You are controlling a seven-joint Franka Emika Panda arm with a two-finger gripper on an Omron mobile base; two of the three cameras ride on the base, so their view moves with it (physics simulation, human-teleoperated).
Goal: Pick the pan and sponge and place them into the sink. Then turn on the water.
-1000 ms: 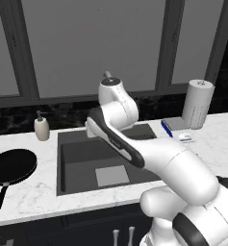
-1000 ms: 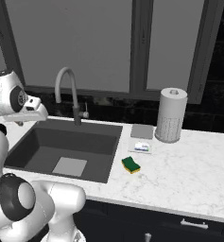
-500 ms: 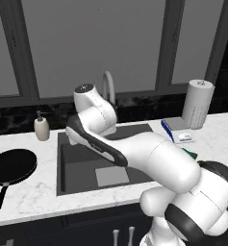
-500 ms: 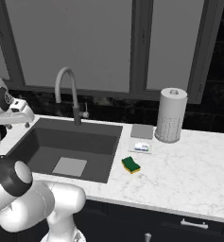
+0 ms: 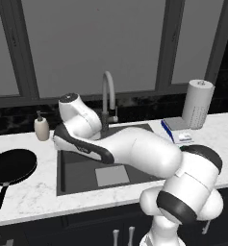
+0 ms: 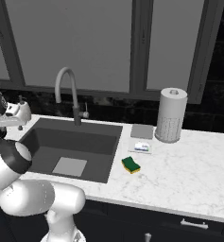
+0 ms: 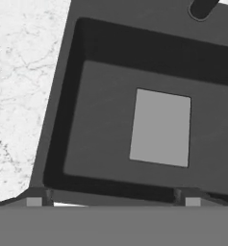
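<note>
1. Jaws stand spread wide and carry nothing; in the hand view the gripper [image 7: 113, 201] shows its two tips far apart at the bottom edge, looking down into the sink [image 7: 72, 120].
2. Change noted: over the last second the arm has swung leftward across the basin, from above its middle toward its left side, while the base views have not shifted, so the base stood fast. The jaws have stayed spread throughout.
3. Pan [image 5: 12, 166] lies flat on the desk [image 5: 33, 197] to the left of the sink, handle pointing toward the front edge. Its rim just enters the hand view at the left edge, so the hand is nearing it but is not yet over it.
4. Sponge [image 6: 131, 165] rests on the desk right of the sink [image 6: 111, 156], just in front of a small flat box [image 6: 142, 146] and near a paper towel roll [image 6: 171, 115].
5. Faucet [image 6: 68, 94] shows no stream; the sink is bare apart from its light square.
6. Judgement: the swing reads as the approach to the pan, the first pickup. Nothing has been placed yet, and the water step remains.
</note>
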